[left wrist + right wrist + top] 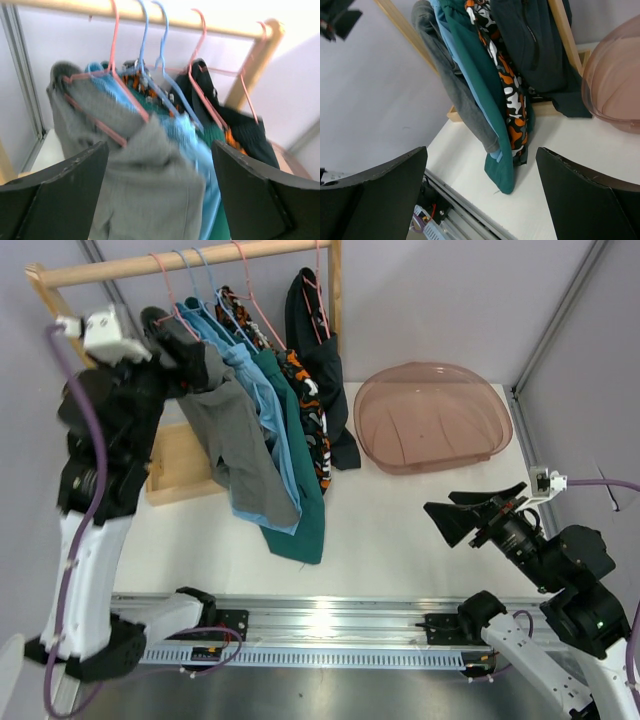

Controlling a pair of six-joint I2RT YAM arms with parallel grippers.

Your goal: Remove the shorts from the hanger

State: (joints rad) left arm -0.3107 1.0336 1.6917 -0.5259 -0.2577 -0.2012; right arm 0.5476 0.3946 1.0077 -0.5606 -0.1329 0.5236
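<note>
Several shorts hang side by side on wire hangers from a wooden rail [190,265]: grey shorts [235,440], light blue [262,400], dark teal [302,480], orange-black-white patterned [312,430] and black [318,335]. My left gripper [185,358] is up at the top of the grey pair. In the left wrist view it [160,195] stands open, with the grey shorts [145,185] between its fingers, below their pink hanger [107,75]. My right gripper [468,508] is open and holds nothing, low at the right. It [482,200] faces the hems of the teal shorts [487,105].
A pink translucent bowl [432,415] sits on the table at the back right. The rack's wooden base [180,468] and upright post [335,300] stand behind the clothes. A metal rail [320,625] runs along the near edge.
</note>
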